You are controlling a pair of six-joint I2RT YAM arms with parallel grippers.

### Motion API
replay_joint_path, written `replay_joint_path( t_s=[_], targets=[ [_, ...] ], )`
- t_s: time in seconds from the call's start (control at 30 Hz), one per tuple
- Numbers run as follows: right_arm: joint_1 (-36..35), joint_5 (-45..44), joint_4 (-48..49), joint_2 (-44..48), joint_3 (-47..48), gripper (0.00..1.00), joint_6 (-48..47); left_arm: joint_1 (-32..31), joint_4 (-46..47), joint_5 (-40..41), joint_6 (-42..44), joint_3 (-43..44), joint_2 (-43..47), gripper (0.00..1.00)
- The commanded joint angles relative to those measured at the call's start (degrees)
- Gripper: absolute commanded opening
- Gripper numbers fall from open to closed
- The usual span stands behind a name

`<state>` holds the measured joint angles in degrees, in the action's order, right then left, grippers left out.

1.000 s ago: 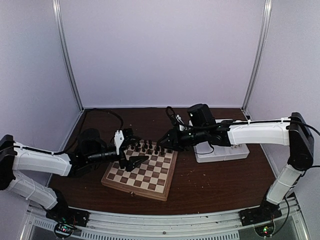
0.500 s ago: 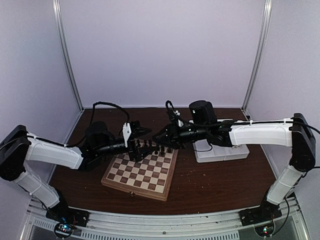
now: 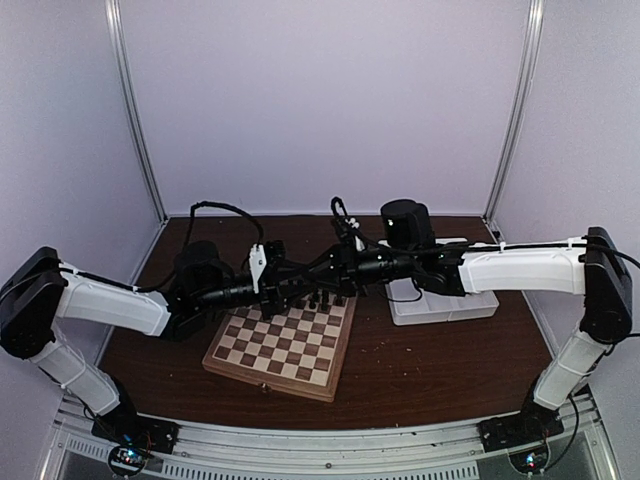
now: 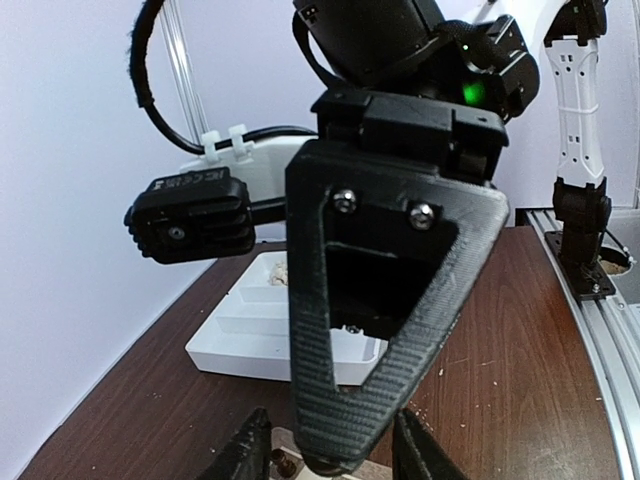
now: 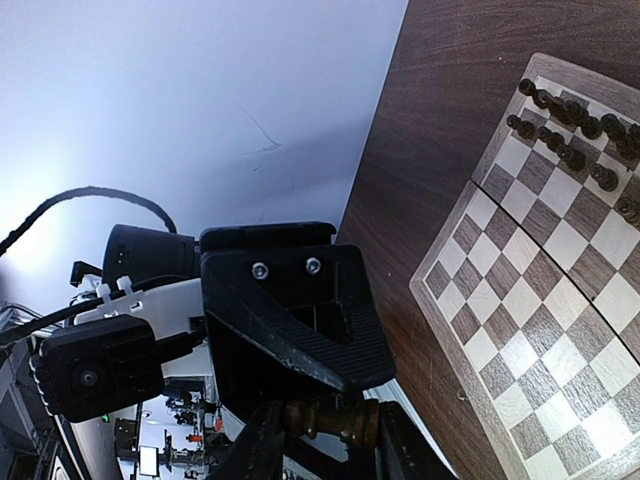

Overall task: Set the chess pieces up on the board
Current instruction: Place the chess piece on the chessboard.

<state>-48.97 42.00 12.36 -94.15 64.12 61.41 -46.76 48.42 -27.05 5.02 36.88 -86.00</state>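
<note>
Above the far edge of the board point(image 3: 268, 382), the left gripper point(image 3: 288, 285) has its fingers on either side of the right gripper point(image 5: 322, 445); I cannot tell if they grip. The right gripper clamps a dark chess piece point(image 5: 330, 418) crosswise. Brown table point(image 3: 430, 360), pale lilac walls point(image 3: 320, 100).

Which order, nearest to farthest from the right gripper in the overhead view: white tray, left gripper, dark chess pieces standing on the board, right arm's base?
1. Left gripper, tip to tip with the right gripper.
2. Chess pieces, just below on the board's far rows.
3. White tray, to the right.
4. Right arm's base, near right corner.
</note>
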Motion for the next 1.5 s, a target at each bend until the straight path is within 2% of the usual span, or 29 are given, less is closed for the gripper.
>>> replay_joint_path(
  t_s=[0.0,0.07,0.17,0.23,0.33,0.37,0.53,0.67,0.87,0.97,1.2,1.47],
  targets=[
    [-0.60,0.97,3.41,-0.11,-1.08,0.33,1.11,-0.08,2.16,-0.50,-0.24,1.74,-0.74,0.41],
    [-0.66,0.98,3.39,-0.29,-1.10,0.33,1.13,-0.08,2.12,-0.31,-0.21,1.70,-0.67,0.38],
    [-0.69,0.98,3.42,-0.41,-1.28,0.33,1.24,-0.08,1.99,-0.28,-0.27,1.76,-0.69,0.30],
    [-0.69,0.85,3.53,-0.36,-1.36,0.33,1.19,-0.08,1.62,-0.32,-0.17,1.92,-0.66,0.22],
    [-0.69,0.57,3.35,-0.16,-1.36,0.35,1.03,-0.08,0.74,-0.22,-0.17,1.96,-0.69,0.02],
    [-0.63,0.40,3.17,-0.16,-1.36,0.37,0.87,-0.08,0.49,-0.16,-0.18,1.92,-0.64,0.00],
    [-0.64,-0.34,1.20,-0.03,-1.54,0.46,-0.82,-0.08,-1.06,0.15,-0.53,1.30,0.08,0.00],
    [-0.69,-3.26,-6.76,1.22,-0.30,0.51,-6.35,-0.08,-6.64,0.12,-0.40,1.12,1.09,0.00],
    [-0.73,-9.51,-21.84,1.82,3.01,0.51,-16.52,-0.13,-21.89,-0.28,0.35,3.66,1.04,0.00],
    [-0.72,-12.11,-25.74,1.55,3.03,0.50,-19.17,-0.21,-24.99,0.32,0.28,3.86,-0.63,0.00],
    [-0.77,-14.63,-26.17,0.87,1.69,0.50,-20.07,-1.40,-24.13,1.10,-0.89,3.72,-8.22,0.00],
    [-0.78,-15.41,-25.40,1.07,0.44,0.49,-19.69,-2.92,-14.47,1.14,-2.82,1.87,-15.77,0.02]
  ],
)
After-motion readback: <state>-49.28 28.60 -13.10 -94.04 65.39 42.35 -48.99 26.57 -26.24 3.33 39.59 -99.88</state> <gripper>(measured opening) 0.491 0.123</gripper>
